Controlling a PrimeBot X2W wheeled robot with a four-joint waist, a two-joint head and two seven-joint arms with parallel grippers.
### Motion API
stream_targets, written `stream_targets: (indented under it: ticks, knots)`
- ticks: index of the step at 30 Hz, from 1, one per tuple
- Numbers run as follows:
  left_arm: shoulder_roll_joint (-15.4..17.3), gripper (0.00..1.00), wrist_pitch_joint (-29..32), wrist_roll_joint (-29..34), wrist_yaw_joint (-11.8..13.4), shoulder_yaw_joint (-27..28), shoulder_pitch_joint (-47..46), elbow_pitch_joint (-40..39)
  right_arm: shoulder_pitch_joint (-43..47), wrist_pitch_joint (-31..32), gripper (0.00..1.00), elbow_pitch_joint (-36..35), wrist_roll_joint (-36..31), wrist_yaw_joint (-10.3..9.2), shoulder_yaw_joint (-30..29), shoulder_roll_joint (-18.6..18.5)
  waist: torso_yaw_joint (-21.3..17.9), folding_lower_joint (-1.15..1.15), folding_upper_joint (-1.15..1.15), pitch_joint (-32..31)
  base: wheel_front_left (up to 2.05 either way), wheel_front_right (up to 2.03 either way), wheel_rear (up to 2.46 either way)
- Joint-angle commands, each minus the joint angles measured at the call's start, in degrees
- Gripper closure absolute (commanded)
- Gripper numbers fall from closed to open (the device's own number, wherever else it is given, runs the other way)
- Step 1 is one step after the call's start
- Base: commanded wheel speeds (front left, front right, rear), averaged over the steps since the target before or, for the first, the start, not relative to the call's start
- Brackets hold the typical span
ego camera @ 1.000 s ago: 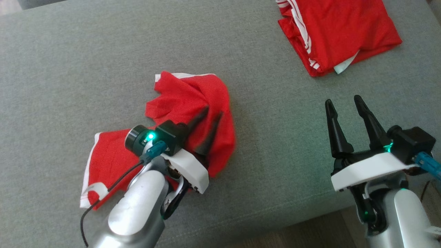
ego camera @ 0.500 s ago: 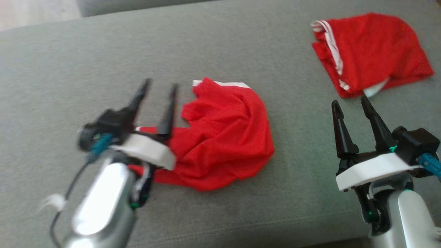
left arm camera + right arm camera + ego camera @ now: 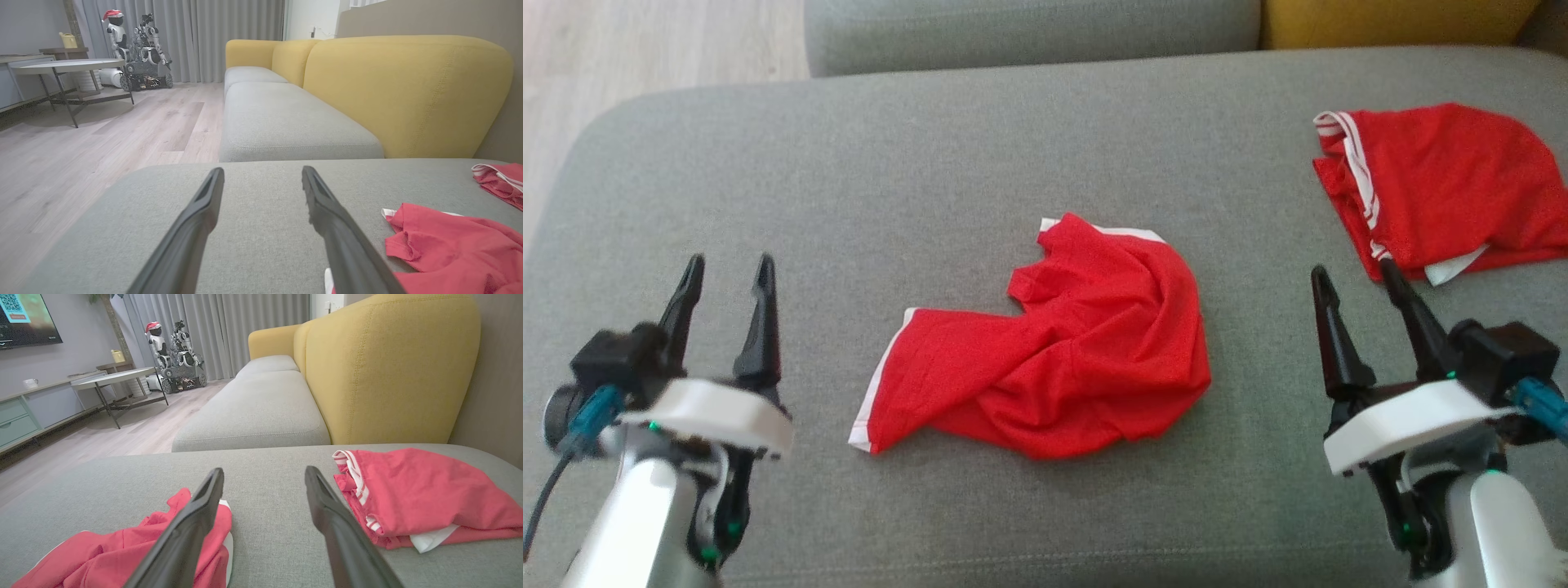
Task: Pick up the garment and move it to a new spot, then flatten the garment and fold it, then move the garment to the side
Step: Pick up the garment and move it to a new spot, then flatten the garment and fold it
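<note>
Left tool (image 3: pixel 729 261) sits low at the left of the head view, its two dark fingers spread apart and holding nothing, tips over the bare grey cushion (image 3: pixel 866 155). Right tool (image 3: pixel 1352 269) matches it at the lower right, jaws likewise parted and empty, its pale forearm (image 3: pixel 1494 523) cut off by the bottom edge. Between them, well apart from both, lies the red garment (image 3: pixel 1086 359), crumpled in a heap near the middle of the cushion. White trim shows along its left hem and at the top, but twists and folds bury the rest, so which part is which is impossible to call. From the left wrist camera the garment runs off the right and bottom edges, and the right finger covers its near corner. From the right wrist camera the left finger crosses over it. Up at the far right rests a second red garment (image 3: pixel 1445 180) with white stripes, a white scrap (image 3: pixel 1454 268) poking from under its lower edge; what that scrap is, hard to say. Yellow backrest (image 3: pixel 408 90) rises behind the cushion.
</note>
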Motion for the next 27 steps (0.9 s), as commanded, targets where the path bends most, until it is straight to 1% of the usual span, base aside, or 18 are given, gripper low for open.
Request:
stream_targets:
  ticks: [1, 5, 15, 18, 27]
  knots:
    - [2.1, 0.00, 0.2, -0.4, 0.1, 2.7, -1.1, -2.4, -0.9, 0.4, 0.00, -2.1, -0.3, -0.05, 1.2, -0.6, 0.2, 0.00, 0.00, -0.8, 0.00, 0.00, 0.00]
    - [3.0, 0.00, 1.7, -1.7, 0.3, 3.2, 2.8, -5.2, 0.4, 0.7, 0.00, -2.1, -0.3, -0.05, 1.1, -0.9, 0.3, 0.00, 0.00, -2.2, 0.00, 0.00, 0.00]
    - [3.9, 0.00, 3.6, -1.4, 2.7, 2.6, 11.0, -13.8, 4.1, 1.6, 0.00, -2.9, -0.5, -0.05, 0.8, -0.8, -0.2, 0.00, 0.00, -5.1, 0.00, 0.00, 0.00]
    - [4.0, 0.00, 4.1, -1.4, 3.4, 2.5, 12.1, -15.6, 4.5, 1.8, 0.00, -3.2, -0.6, -0.05, 0.5, -0.8, -0.2, 0.00, 0.00, -5.4, 0.00, 0.00, 0.00]
    - [4.3, 0.00, 5.0, -1.5, 3.8, 2.1, 12.6, -17.0, 4.9, 1.9, 0.00, -3.6, -0.5, -0.05, 0.3, -0.7, 0.0, 0.00, 0.00, -5.7, 0.00, 0.00, 0.00]
